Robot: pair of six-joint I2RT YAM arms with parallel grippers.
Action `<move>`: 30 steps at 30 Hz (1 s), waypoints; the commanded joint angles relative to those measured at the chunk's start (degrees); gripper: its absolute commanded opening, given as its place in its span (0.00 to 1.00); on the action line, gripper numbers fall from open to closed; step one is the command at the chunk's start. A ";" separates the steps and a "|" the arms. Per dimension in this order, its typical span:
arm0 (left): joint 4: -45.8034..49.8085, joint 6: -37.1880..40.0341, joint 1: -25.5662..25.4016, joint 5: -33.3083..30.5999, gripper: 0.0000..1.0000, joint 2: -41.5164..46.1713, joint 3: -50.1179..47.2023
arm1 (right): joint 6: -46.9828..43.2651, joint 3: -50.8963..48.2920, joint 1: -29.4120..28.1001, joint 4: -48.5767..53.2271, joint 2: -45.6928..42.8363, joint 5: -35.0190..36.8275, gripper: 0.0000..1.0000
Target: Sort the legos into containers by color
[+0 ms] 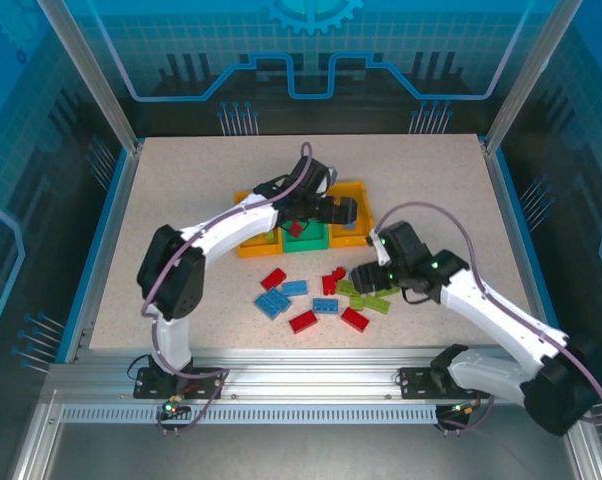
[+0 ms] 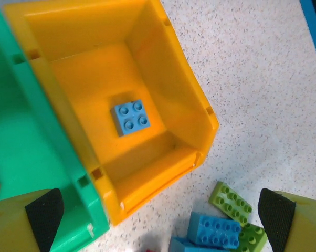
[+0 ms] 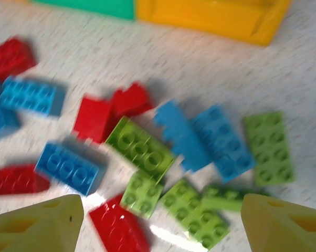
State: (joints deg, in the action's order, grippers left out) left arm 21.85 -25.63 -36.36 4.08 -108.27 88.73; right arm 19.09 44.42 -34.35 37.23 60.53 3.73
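The containers stand in a row: a yellow bin (image 1: 249, 243), a green middle bin (image 1: 308, 240) and a right yellow bin (image 1: 356, 192). My left gripper (image 1: 341, 212) hangs over them, open and holding nothing (image 2: 160, 223). Under it a blue brick (image 2: 130, 117) lies on the floor of the right yellow bin (image 2: 187, 94), beside the green bin (image 2: 21, 136). A red brick (image 1: 296, 228) lies in the green bin. Loose legos (image 1: 321, 300) in red, blue and lime green lie in front of the bins. My right gripper (image 1: 366, 277) hovers open over them (image 3: 160, 228), above lime green bricks (image 3: 139, 147).
Red (image 3: 103, 118) and blue (image 3: 69, 167) bricks lie close together under my right gripper. A lime green (image 2: 230, 197) and a blue brick (image 2: 214, 230) sit just outside the right yellow bin's front wall. Blue rails edge the table (image 1: 131, 270) at left and right.
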 commanded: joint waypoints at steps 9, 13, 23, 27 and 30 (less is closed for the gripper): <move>-3.58 -5.64 3.31 -4.04 0.99 22.36 -24.30 | 6.02 -5.52 -13.89 5.72 -0.90 1.02 0.81; -3.68 -6.52 3.48 -4.77 0.99 27.89 -30.28 | 5.74 -4.34 -16.07 5.22 4.12 3.45 0.81; -4.01 -11.75 3.62 -8.36 0.99 37.39 -39.59 | 5.36 -0.71 -18.62 3.81 15.59 6.95 0.76; -3.15 -12.43 3.83 -9.23 0.99 39.58 -41.53 | 5.11 1.35 -19.20 4.96 20.82 7.04 0.70; -1.73 -12.18 4.08 -9.93 0.99 41.13 -42.18 | 5.12 2.36 -20.70 5.91 23.23 7.24 0.65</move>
State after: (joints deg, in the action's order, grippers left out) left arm 19.14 -36.62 -32.93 -3.90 -69.41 47.59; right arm 24.01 45.17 -53.15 41.17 82.35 10.13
